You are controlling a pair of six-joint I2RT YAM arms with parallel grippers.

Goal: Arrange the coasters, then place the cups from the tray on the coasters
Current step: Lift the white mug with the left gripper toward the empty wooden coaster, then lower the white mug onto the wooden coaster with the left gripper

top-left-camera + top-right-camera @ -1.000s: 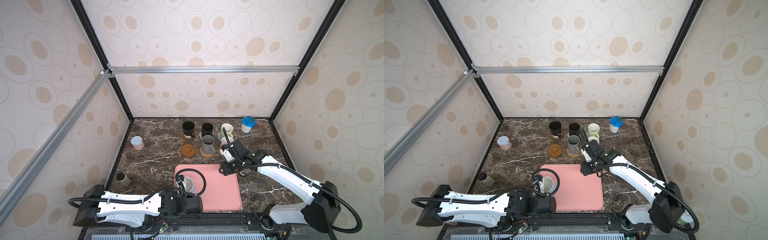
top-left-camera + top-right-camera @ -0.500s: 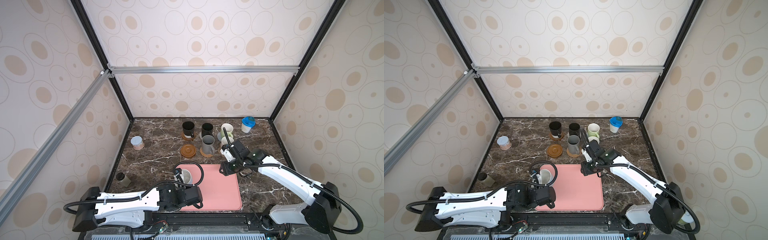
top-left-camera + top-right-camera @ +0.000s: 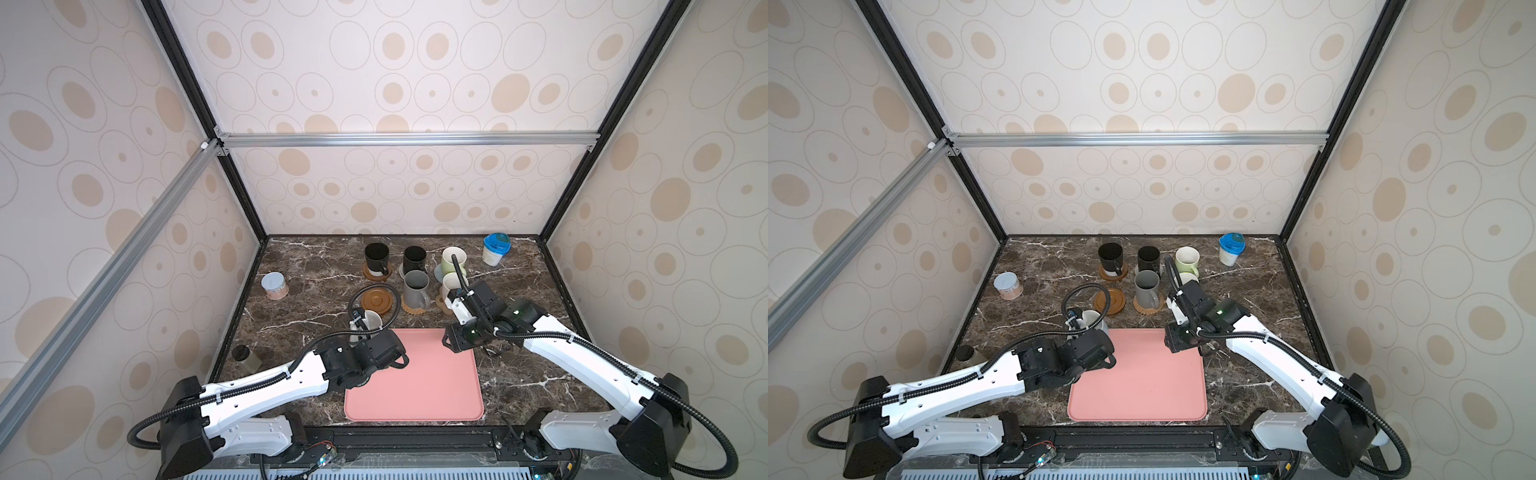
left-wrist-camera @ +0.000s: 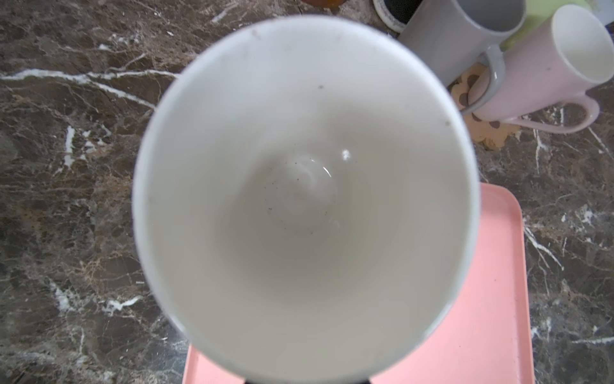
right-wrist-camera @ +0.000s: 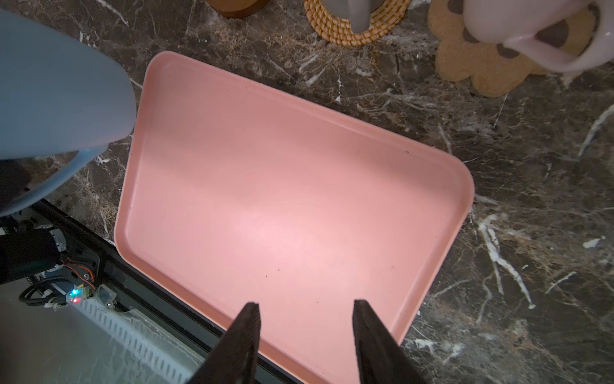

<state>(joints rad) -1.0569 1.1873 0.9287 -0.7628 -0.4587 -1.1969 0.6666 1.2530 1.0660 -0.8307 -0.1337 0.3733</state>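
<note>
Fingers of the left gripper are clenched on the light blue, white-lined ceramic mug, held just beyond the far-left corner of the flat pink rectangular tray. Right gripper hangs over the tray's far-right corner, jaws parted, grasping nothing. Bare brown ringed disc coaster lies beyond the tray, near the mug.

tray plain pink. worktop dark brown marble, white veins. black mug, second black mug, grey mug, light green mug, pale pink mug. blue mug white inside. ringed coaster brown, rattan coaster tan, paw coaster cork-tan, dark-brown pads.
</note>
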